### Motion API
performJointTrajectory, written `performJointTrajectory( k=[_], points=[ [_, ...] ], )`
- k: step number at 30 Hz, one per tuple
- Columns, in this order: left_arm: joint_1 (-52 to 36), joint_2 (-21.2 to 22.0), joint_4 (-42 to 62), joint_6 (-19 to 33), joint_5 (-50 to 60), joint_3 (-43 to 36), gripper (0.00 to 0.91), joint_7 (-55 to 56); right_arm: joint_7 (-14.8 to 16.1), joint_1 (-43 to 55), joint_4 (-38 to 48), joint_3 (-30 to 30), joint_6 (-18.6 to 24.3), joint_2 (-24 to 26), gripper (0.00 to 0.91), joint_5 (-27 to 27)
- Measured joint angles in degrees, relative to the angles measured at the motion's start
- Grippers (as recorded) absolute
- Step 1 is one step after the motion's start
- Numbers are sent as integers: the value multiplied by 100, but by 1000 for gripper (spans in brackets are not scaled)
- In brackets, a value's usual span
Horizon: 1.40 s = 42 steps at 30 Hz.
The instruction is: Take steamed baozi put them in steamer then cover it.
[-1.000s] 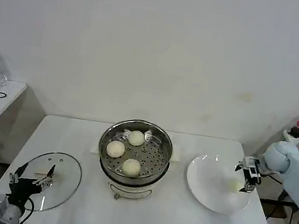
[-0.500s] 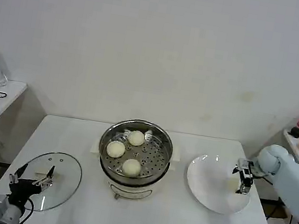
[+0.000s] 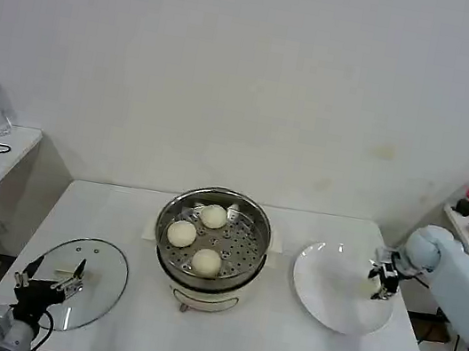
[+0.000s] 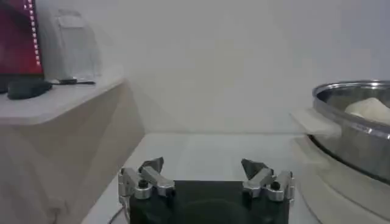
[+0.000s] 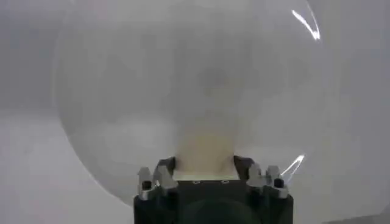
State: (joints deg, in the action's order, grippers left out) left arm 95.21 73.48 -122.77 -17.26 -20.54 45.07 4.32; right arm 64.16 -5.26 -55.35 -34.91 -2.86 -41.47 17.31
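White table (image 3: pixel 278 345) against a bare wall; steamer (image 3: pixel 212 237) at centre, three baozi (image 3: pixel 206 262) on its tray at roughly 12, 9 and 6 o'clock, the 3 o'clock sector free. Fourth baozi (image 5: pixel 206 149) sits on the plate (image 3: pixel 320 307), at 3 o'clock from the steamer. My right gripper (image 3: pixel 382 282) is down at the plate's far-right rim, fingers either side of that bun and apparently closed on it.

Step in hand, as I judge it: picking up the last bun. Next move calls for a lift clear of the plate, travel toward 9 o'clock, and enough height to pass the steamer's rim before lowering into the free sector.

My left gripper (image 3: pixel 48 281) hovers at the near edge of the cover (image 3: pixel 97 271), fingers spread, holding nothing. Cover lies flat at 8 o'clock from the steamer, close to the table's front-left edge. Open table between plate and steamer gives room.
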Motion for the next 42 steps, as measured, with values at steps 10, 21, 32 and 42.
performJointTrajectory(
  k=[10, 21, 32, 42],
  points=[
    [-12, -20, -52, -1, -23, 41, 907, 1, 131, 863, -534, -565, -208, 77, 605, -499],
    [-65, -24, -83, -2, -13, 41, 907, 4, -12, 2458, -1421, -1669, -742, -316, 615, -1573],
    [-47, -8, -150, -2, 4, 124, 907, 6, -440, 3416, -2017, -2655, -1419, -1260, 625, -2867],
    [-38, 28, -184, -1, 4, 164, 907, 6, -922, 3538, -2213, -3186, -2100, -1949, 625, -3956]
  ],
)
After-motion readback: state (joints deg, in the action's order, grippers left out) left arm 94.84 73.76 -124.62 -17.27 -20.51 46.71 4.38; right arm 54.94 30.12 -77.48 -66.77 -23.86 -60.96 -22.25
